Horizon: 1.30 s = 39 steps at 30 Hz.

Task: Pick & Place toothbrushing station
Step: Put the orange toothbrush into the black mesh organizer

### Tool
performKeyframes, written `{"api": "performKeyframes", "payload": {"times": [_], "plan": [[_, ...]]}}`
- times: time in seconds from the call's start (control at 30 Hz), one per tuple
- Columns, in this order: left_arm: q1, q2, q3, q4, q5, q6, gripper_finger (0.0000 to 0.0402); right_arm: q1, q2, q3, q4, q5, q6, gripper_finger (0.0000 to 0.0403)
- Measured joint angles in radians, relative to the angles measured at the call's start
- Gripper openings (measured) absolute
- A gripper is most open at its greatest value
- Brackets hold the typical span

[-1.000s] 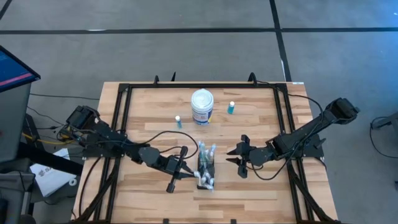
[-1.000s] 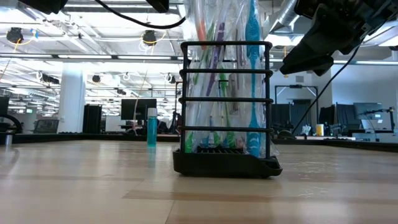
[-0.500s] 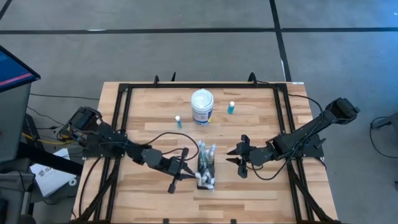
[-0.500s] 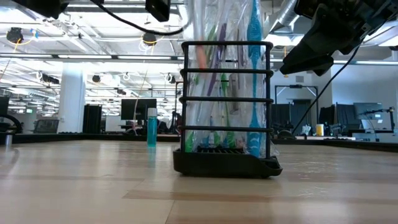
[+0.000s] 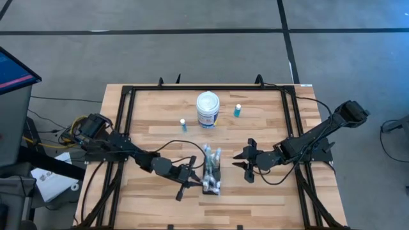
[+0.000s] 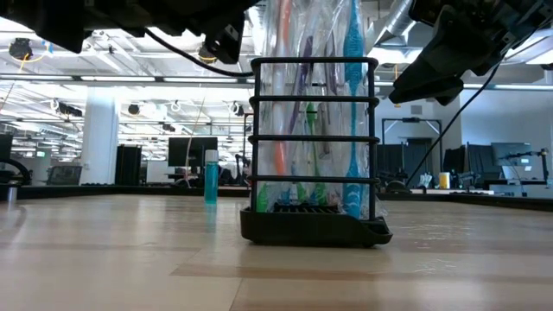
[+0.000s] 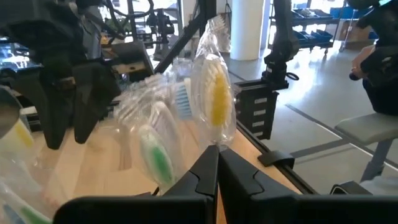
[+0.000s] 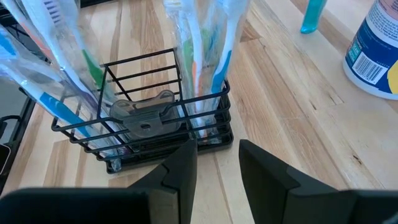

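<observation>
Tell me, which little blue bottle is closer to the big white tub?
The small bottle left of the white tub, nearer the left arm's side; the other bottle stands farther off.

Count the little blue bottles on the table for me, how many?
2: one little blue bottle left of the white tub, the other bottle right of it.

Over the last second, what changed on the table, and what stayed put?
The left tool, shut, moved in toward the toothbrushing station and now sits against its left side; whether it grips a wrapped brush is unclear. The right tool stayed open beside the holder. The white tub and both small bottles did not move.
</observation>
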Motion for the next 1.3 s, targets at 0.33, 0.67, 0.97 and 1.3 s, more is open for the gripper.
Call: {"api": "performKeyframes", "payload": {"times": [0.33, 0.67, 0.97, 1.3], "plan": [[-0.005, 0.010, -0.002, 0.001, 0.000, -0.002, 0.0000, 0.000, 0.000, 0.000, 0.000, 0.000, 0.000, 0.0111], [-0.005, 0.054, -0.005, 0.002, -0.007, -0.026, 0.0000, 0.000, 0.000, 0.000, 0.000, 0.000, 0.000, 0.0111], [-0.005, 0.043, -0.005, 0.007, -0.008, -0.024, 0.0013, 0.000, 0.000, 0.000, -0.001, 0.000, 0.000, 0.0111], [-0.003, 0.040, -0.005, 0.015, -0.014, -0.023, 0.0077, 0.000, 0.000, 0.000, -0.001, 0.087, -0.003, 0.0111]]}}
